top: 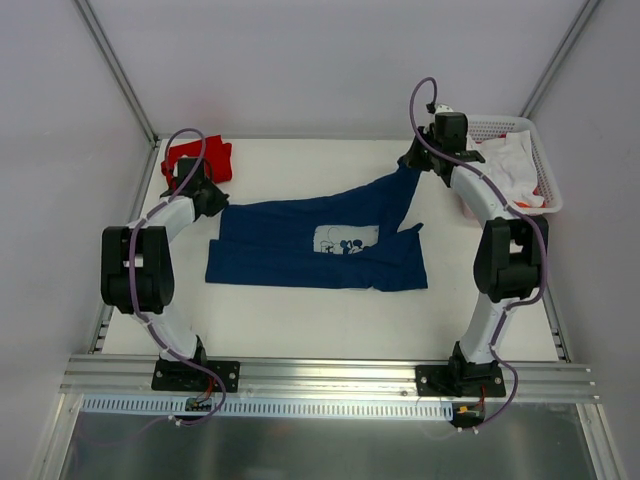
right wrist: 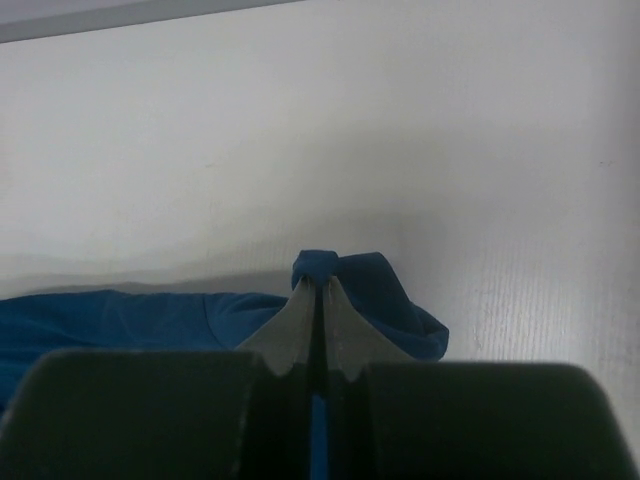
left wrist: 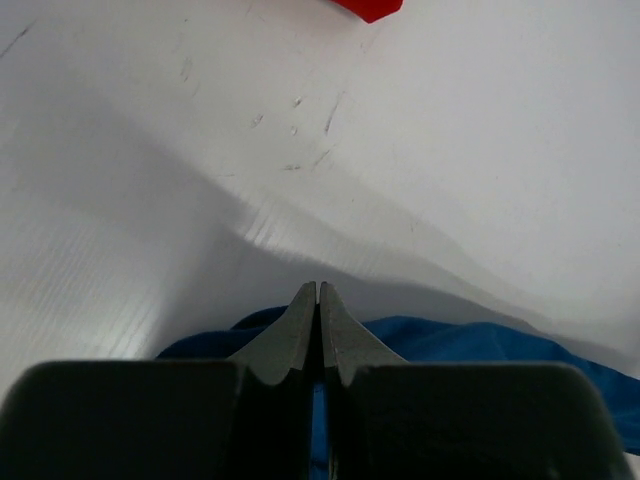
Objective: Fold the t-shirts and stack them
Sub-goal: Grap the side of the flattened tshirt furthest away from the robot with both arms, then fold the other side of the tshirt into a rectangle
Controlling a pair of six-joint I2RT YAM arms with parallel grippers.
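The navy blue t-shirt [top: 310,240] with a white cartoon print lies spread across the middle of the table. My left gripper [top: 205,195] is shut on its back left corner [left wrist: 470,340], with blue cloth showing between the jaws. My right gripper [top: 425,160] is shut on its back right corner [right wrist: 385,290], pulled up towards the back of the table; a cloth bunch pokes past the fingertips [right wrist: 300,305]. The red t-shirt [top: 200,155] lies folded at the back left corner, just behind the left gripper; its edge shows in the left wrist view [left wrist: 370,8].
A white mesh basket [top: 545,165] holding white cloth with red marks stands at the back right, just right of the right arm. Metal frame posts rise at both back corners. An aluminium rail [top: 330,375] runs along the near edge.
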